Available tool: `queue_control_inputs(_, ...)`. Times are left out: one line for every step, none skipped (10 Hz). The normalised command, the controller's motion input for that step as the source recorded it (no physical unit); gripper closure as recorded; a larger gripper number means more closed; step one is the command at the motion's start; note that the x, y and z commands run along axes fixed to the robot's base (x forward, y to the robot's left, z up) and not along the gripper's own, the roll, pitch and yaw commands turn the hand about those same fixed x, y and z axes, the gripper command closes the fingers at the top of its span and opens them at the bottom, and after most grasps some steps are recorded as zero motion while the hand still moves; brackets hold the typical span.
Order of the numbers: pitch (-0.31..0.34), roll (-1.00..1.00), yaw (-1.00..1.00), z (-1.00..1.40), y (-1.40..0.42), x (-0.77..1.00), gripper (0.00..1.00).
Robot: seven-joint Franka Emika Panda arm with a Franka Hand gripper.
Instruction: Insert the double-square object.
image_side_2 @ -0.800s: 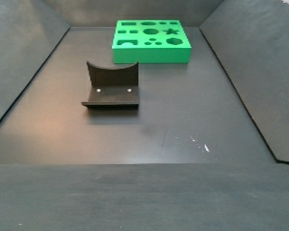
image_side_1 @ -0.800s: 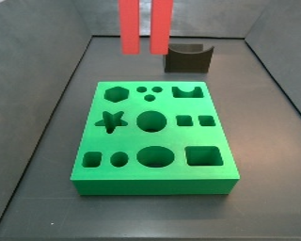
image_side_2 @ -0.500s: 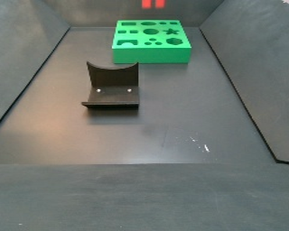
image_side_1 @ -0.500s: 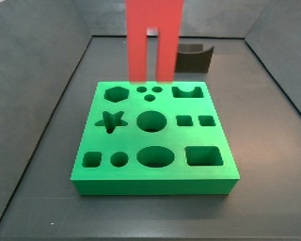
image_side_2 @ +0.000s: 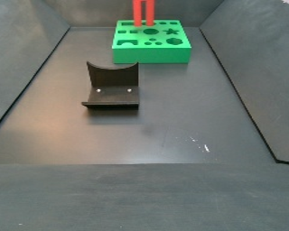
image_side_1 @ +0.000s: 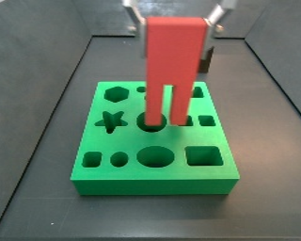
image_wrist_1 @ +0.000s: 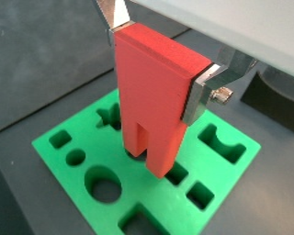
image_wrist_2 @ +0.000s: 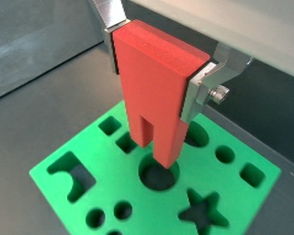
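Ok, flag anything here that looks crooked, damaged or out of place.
Nothing stands out. The gripper holds the double-square object upright above the green board, legs down. The fixture stands apart on the floor.

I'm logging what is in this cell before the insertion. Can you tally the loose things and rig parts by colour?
Red: 1, the double-square object, held in the gripper above the board.
Green: 1, the green board with cut-out holes.
Dark: 1, the fixture standing on the floor apart from the board.
Total: 3
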Motion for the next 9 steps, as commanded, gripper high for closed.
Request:
queue_control_inputs(0.056, 0.03, -0.04, -0.1, 0.0, 1.0, 1.0)
queue_control_inputs(0.143, 0.22, 0.0, -0.17, 0.09, 0.9, 1.0)
queue_control_inputs(0.17, 0.27, 0.01, -0.18, 0.14, 0.8, 1.0)
queue_control_inputs(0.167, 0.29, 0.01, -0.17, 0.14, 0.69, 1.0)
queue_control_inputs(0.164, 0.2, 0.0, -0.19, 0.11, 0.72, 1.0)
queue_control_inputs(0.129, 0.09, 0.0, -0.2, 0.02, 0.83, 1.0)
queue_control_inputs(0.056, 0.0, 0.0, -0.24, 0.0, 0.91, 1.0)
queue_control_inputs(0.0, 0.0, -0.07, -0.21, 0.0, 0.95, 1.0)
queue_control_inputs(0.0, -0.05, -0.1, -0.24, -0.02, 0.96, 1.0)
